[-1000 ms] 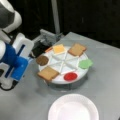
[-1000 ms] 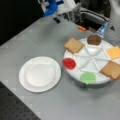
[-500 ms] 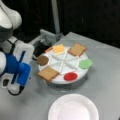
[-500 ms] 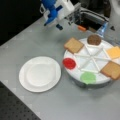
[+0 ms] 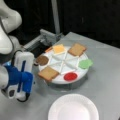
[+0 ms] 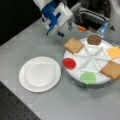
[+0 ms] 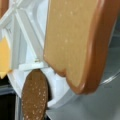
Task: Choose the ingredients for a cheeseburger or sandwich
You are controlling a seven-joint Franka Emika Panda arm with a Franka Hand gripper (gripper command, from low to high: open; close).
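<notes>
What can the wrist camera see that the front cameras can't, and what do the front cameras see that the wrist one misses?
Only the wrist view shows the toast square close up, filling the picture, its edge hanging over the tray rim.

Only the front views show the paper plate, bare, plus the red disc, green leaf, the whole second toast square and the arm's blue and white gripper end beside the tray.

Both show the white sectioned tray, the patty and the yellow cheese.
</notes>
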